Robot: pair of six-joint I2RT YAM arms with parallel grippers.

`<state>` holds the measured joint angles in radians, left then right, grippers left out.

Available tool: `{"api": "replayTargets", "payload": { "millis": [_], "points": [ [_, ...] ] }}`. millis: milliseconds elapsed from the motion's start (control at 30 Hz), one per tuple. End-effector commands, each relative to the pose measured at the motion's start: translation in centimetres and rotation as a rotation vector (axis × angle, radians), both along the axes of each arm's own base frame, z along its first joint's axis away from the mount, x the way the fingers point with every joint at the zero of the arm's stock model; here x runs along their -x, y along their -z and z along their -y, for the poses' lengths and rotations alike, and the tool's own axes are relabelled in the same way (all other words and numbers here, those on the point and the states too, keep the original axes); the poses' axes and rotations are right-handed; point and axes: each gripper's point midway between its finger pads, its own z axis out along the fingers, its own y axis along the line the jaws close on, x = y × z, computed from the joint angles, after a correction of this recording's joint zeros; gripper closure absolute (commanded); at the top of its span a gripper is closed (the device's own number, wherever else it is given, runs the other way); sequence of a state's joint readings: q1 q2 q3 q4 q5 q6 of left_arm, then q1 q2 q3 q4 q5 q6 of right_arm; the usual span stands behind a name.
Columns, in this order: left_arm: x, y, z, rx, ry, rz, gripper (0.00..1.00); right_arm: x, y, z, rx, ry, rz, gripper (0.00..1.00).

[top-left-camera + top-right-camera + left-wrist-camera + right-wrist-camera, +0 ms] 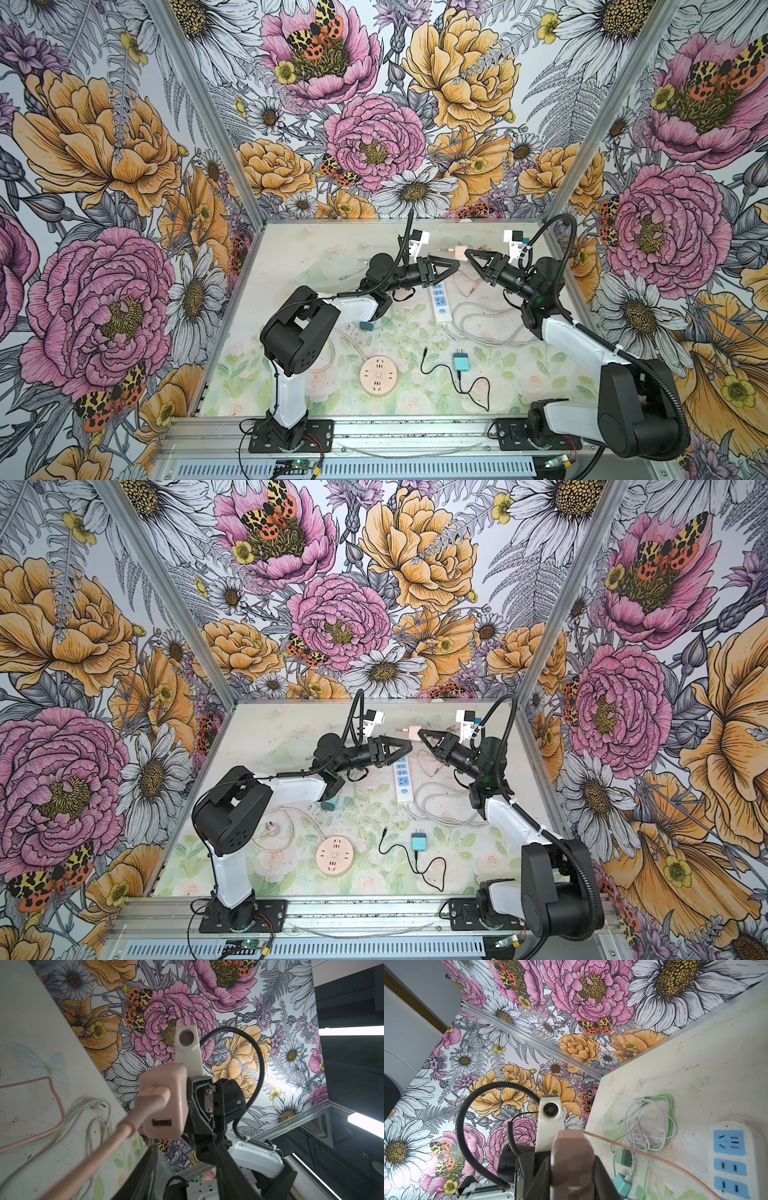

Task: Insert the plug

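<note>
The pink plug (461,252) (414,731) hangs in the air over the back of the table, trailing a pink cord (467,286). My right gripper (467,254) (419,732) is shut on it; the right wrist view shows the plug (571,1147) clamped between both fingers of the gripper (572,1169). Just left of the plug, my left gripper (455,266) (409,746) stands open and holds nothing. In the left wrist view the plug (164,1101) fills the middle, beyond my dark fingers (145,1172). The white power strip (440,303) (733,1159) with blue sockets lies below both grippers.
A round pink socket (378,376) and a teal charger (460,360) with a black cable lie near the front. A grey cable coil (486,328) lies right of the strip. Green and white cables (650,1118) lie tangled at the back.
</note>
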<state>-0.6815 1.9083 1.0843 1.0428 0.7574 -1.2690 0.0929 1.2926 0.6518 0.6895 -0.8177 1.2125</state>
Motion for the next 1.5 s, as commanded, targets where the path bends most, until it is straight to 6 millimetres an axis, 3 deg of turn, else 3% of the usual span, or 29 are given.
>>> {"api": "replayTargets", "payload": {
  "millis": [0,767,1467],
  "points": [
    [0.4,-0.8,-0.1,-0.023,-0.008,0.057,0.53,0.9,-2.6,-0.5,-0.006,-0.028,0.074,0.95],
    [-1.1,-2.1,-0.7,0.046,-0.041,0.081,0.55,2.3,-1.8,-1.5,-0.014,-0.095,0.031,0.97],
    [-0.9,-2.7,-0.8,0.089,-0.035,0.107,0.63,3.0,-0.8,-2.5,-0.021,-0.134,-0.008,0.98]
  ]
}}
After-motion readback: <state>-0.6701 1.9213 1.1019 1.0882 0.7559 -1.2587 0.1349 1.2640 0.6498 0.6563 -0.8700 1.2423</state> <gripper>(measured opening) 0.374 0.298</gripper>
